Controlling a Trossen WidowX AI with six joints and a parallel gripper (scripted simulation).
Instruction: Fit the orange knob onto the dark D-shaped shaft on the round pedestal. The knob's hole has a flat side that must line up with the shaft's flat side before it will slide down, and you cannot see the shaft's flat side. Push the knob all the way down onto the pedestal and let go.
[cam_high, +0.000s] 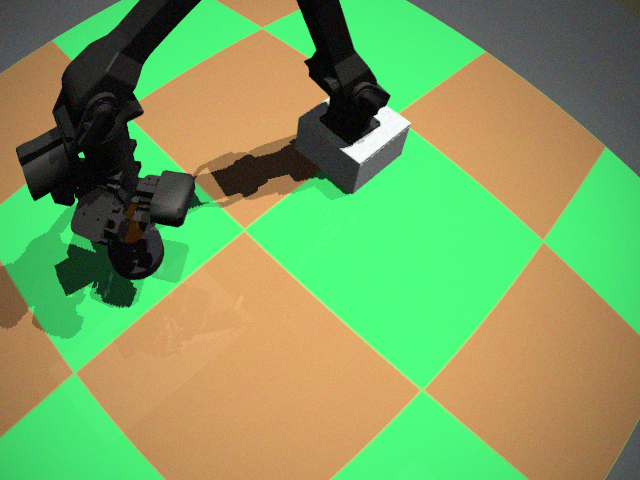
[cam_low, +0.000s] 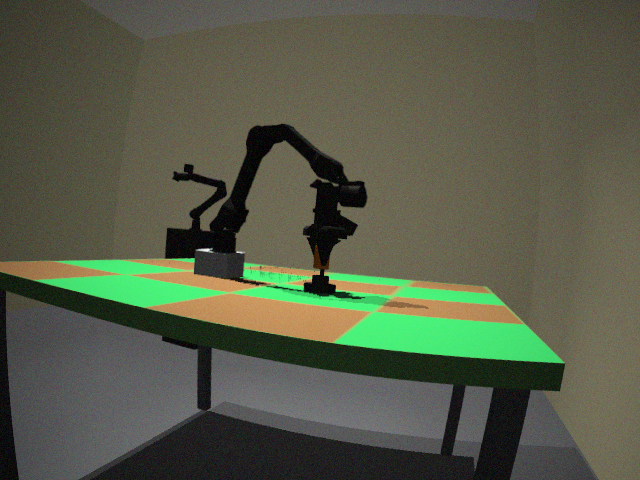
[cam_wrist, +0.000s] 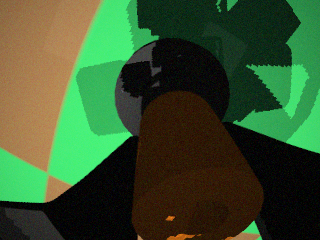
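Note:
The orange knob (cam_high: 135, 228) (cam_low: 320, 259) (cam_wrist: 192, 145) is upright between the fingers of my gripper (cam_high: 132, 223) (cam_low: 321, 254) (cam_wrist: 180, 137), which is shut on it. The dark round pedestal (cam_high: 153, 258) (cam_low: 313, 286) (cam_wrist: 127, 107) stands on the table directly below. In the exterior view a short length of the thin dark shaft (cam_low: 322, 272) shows between the knob's bottom and the pedestal, so the knob is above the pedestal and not touching it. Whether the shaft's tip is inside the hole cannot be seen. In the wrist view the knob hides the shaft.
The arm's white base block (cam_high: 382, 136) (cam_low: 210, 262) stands on the green and orange checkered table (cam_high: 248, 330) (cam_low: 268, 315). A second small dark arm (cam_low: 209, 180) is in the background behind the table. Dark shadows of my arm fall around the pedestal.

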